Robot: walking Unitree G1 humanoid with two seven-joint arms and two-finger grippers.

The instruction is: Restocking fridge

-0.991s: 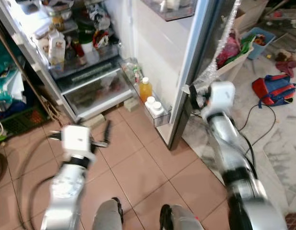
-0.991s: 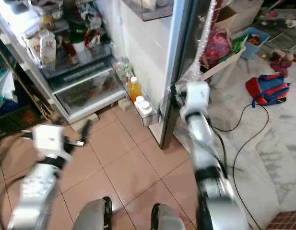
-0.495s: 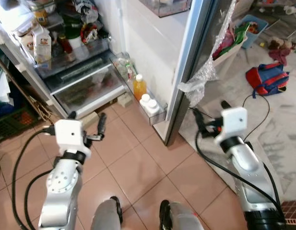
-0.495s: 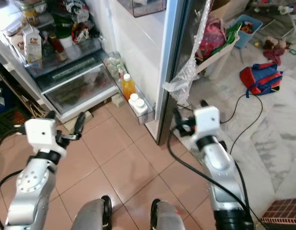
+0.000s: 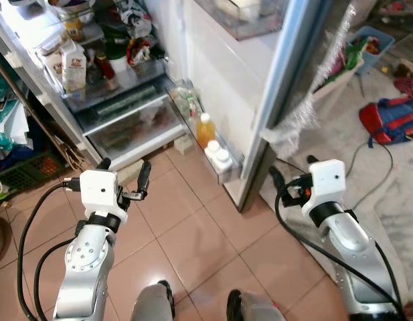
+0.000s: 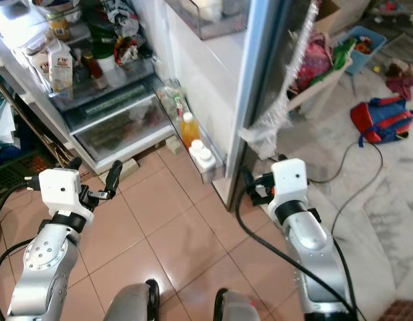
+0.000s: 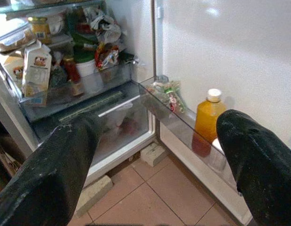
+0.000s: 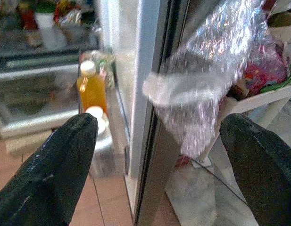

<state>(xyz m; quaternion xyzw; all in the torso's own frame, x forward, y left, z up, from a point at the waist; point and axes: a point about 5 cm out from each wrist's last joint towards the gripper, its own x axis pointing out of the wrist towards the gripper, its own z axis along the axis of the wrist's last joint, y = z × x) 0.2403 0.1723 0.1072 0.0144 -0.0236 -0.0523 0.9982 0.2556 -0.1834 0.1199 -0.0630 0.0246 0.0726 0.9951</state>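
Observation:
The fridge (image 5: pixel 119 100) stands open at the upper left, its shelves packed with food, a milk carton (image 5: pixel 73 57) among them. Its door (image 5: pixel 239 80) swings toward me. On the lowest door shelf stand an orange juice bottle (image 5: pixel 204 129) and two white-capped bottles (image 5: pixel 219 155). My left gripper (image 5: pixel 124 170) hovers over the tiles in front of the crisper drawer (image 7: pixel 117 122), open and empty. My right gripper (image 8: pixel 158 120) is open and empty too, low beside the door's outer edge.
Crumpled bubble wrap (image 5: pixel 296 124) hangs off the door's edge. A red and blue backpack (image 5: pixel 393 120), a cable (image 5: pixel 357 154) and a box of toys (image 5: pixel 340 63) lie to the right. A green crate (image 5: pixel 22 174) sits left of the fridge.
My right arm is still low beside the door's edge. The left gripper has stayed open in much the same place. The camera has shifted.

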